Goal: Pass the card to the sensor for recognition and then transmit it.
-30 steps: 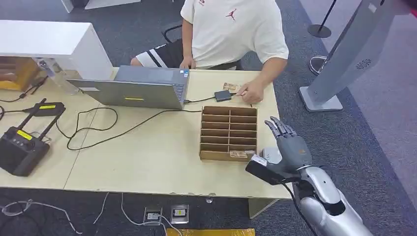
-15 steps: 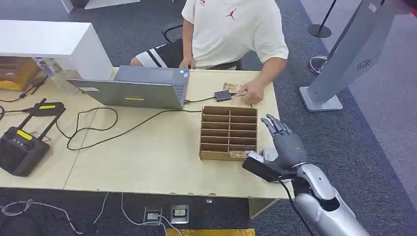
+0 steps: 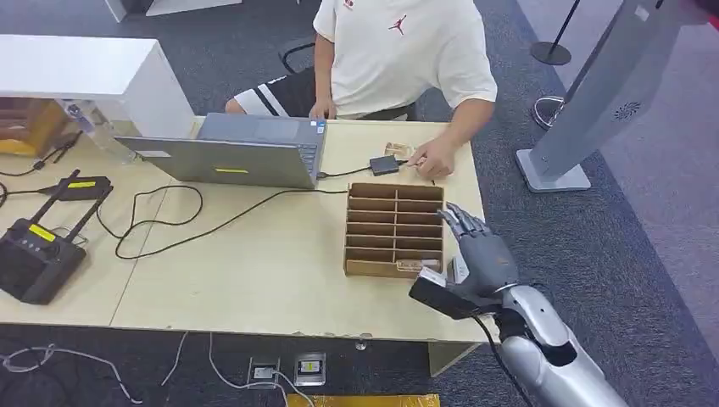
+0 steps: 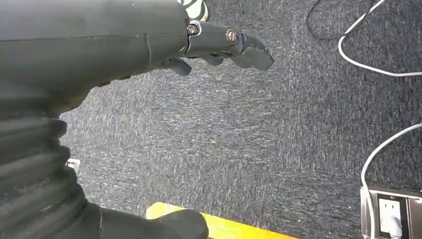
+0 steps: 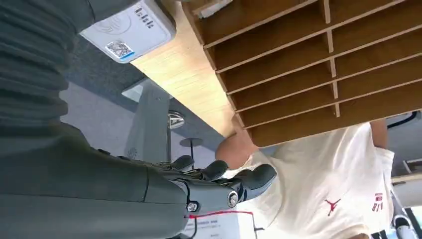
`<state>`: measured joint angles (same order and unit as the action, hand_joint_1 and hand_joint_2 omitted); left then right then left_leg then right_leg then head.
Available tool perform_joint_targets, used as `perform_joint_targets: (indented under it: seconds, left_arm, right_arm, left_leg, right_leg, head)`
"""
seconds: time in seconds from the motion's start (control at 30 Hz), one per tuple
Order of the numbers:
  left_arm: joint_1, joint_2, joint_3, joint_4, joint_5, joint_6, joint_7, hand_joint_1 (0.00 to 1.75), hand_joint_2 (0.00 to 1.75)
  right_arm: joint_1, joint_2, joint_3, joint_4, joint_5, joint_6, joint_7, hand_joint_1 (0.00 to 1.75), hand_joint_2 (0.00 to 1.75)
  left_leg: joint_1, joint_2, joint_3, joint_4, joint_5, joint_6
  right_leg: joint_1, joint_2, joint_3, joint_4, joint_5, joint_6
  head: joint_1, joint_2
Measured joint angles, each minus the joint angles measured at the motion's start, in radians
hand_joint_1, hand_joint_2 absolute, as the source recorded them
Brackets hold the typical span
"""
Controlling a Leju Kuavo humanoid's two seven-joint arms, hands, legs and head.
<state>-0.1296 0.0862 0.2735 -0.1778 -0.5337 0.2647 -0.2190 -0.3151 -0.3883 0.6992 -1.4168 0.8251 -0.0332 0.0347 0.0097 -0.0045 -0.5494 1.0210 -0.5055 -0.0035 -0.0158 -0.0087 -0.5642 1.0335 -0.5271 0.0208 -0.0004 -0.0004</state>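
A wooden slotted box (image 3: 394,227) stands on the table's right part, with a brown card (image 3: 411,266) lying in its nearest slot. My right hand (image 3: 476,248) hovers at the box's right side, fingers spread, holding nothing. The right wrist view has this hand (image 5: 219,185) beside the box (image 5: 298,64). Beyond the box sits the small black sensor (image 3: 383,164), cabled to the laptop. Another card (image 3: 397,150) lies next to it, by the person's hand (image 3: 432,158). My left hand (image 4: 224,45) hangs over the carpet with nothing in it, fingers loosely extended.
A person in a white shirt (image 3: 398,51) sits across the table. A grey laptop (image 3: 242,153), black cables (image 3: 161,225), a black controller (image 3: 34,254) and a white cabinet (image 3: 93,76) occupy the left. A grey stand (image 3: 593,102) rises at the right. A floor socket (image 4: 393,219) lies below.
My right hand has drifted left and a little nearer, closing in on the box's right side. The person's hand stays by the sensor.
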Motion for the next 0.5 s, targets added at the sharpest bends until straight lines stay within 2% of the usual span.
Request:
perform_joint_targets:
  seconds: [0.17,0.5]
  left_arm:
    - [0.0,0.0,0.0,0.0,0.0,0.0,0.0,0.0,1.75]
    - [0.0,0.0,0.0,0.0,0.0,0.0,-0.008,0.0,1.75]
  right_arm:
    - [0.01,-0.009,0.004,-0.031,-0.018,0.034,0.003,0.0,1.75]
    - [0.016,-0.014,0.005,-0.077,-0.036,0.05,-0.004,0.0,1.75]
  left_leg:
    - [0.0,0.0,0.0,0.0,0.0,0.0]
    - [0.0,0.0,0.0,0.0,0.0,0.0]
  right_leg:
    - [0.0,0.0,0.0,0.0,0.0,0.0]
    - [0.0,0.001,0.0,0.0,0.0,0.0]
  head:
    - [0.0,0.0]
    - [0.0,0.0]
